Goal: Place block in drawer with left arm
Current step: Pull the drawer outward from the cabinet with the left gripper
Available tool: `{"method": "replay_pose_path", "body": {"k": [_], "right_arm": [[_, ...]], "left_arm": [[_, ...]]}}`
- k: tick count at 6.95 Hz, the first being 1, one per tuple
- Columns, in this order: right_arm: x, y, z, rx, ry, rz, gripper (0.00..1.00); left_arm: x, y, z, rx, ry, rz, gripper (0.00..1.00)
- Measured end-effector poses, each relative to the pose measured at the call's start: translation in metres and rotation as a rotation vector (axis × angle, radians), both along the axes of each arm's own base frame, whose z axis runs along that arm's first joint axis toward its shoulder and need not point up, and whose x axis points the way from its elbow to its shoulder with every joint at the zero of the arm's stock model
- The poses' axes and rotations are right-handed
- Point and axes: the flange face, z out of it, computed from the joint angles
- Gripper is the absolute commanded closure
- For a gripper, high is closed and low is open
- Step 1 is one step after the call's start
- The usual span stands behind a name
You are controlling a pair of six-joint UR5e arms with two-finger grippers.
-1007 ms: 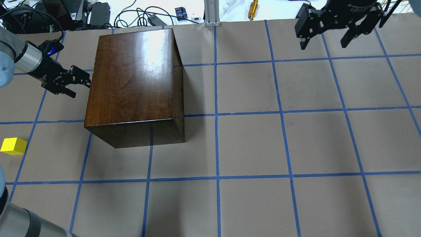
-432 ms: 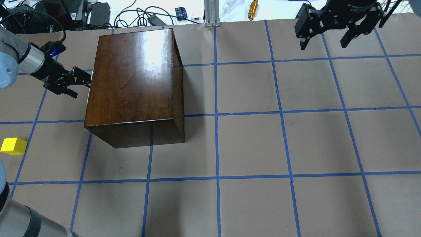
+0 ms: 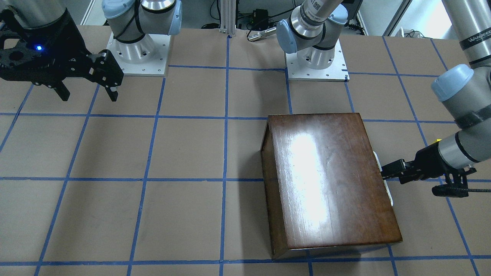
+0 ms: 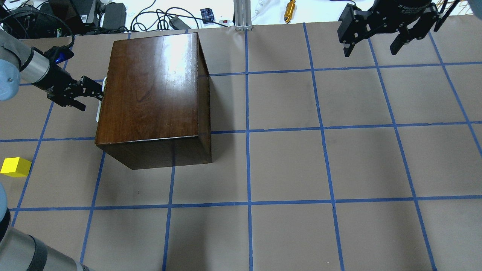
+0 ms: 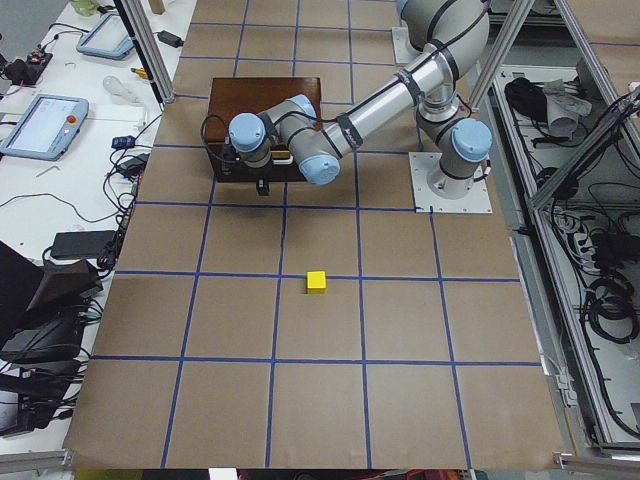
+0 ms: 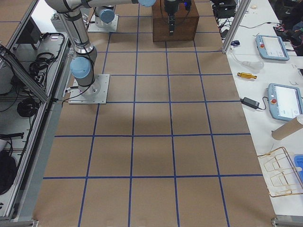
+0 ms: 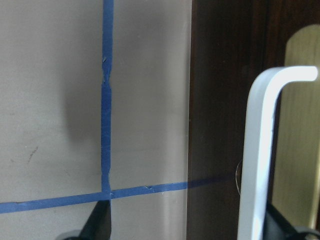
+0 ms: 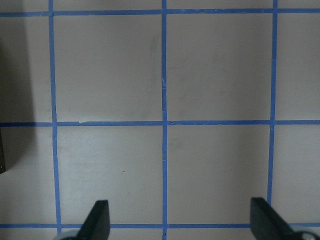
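Note:
The dark-brown cabinet (image 4: 150,94) (image 3: 330,180) stands at the back left of the table. A pale strip with rounded ends (image 4: 98,109) (image 3: 385,180) sticks out from its left face; this is the drawer's front pull. In the left wrist view it is a white bar handle (image 7: 257,150) over a brass plate. My left gripper (image 4: 91,101) (image 3: 387,172) (image 7: 189,227) is open at that face, with the handle just inside its right finger (image 7: 280,225). The yellow block (image 4: 15,167) (image 5: 316,282) lies on the table near the front left, apart from both grippers. My right gripper (image 4: 370,52) (image 3: 89,96) (image 8: 181,225) is open and empty, high at the back right.
Cables and power bricks (image 4: 150,15), an aluminium post (image 4: 243,15) and a brass part (image 4: 290,11) lie beyond the table's far edge. The two arm bases (image 3: 140,50) (image 3: 316,57) stand on the robot's side. Blue tape lines grid the brown table.
The pale handle strip has come out from the cabinet's left face. The left gripper has drawn slightly left. The right arm and block have not moved.

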Motion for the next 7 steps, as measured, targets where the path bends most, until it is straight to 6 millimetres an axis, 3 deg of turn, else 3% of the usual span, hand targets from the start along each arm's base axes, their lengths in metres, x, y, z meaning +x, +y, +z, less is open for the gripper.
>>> {"method": "replay_pose_path", "body": {"k": [7], "right_arm": [[0.0,0.0,0.0,0.0,-0.001,0.0,0.0]], "left_arm": [[0.055,0.013,0.004,-0.016,-0.058,0.048,0.0]]}}
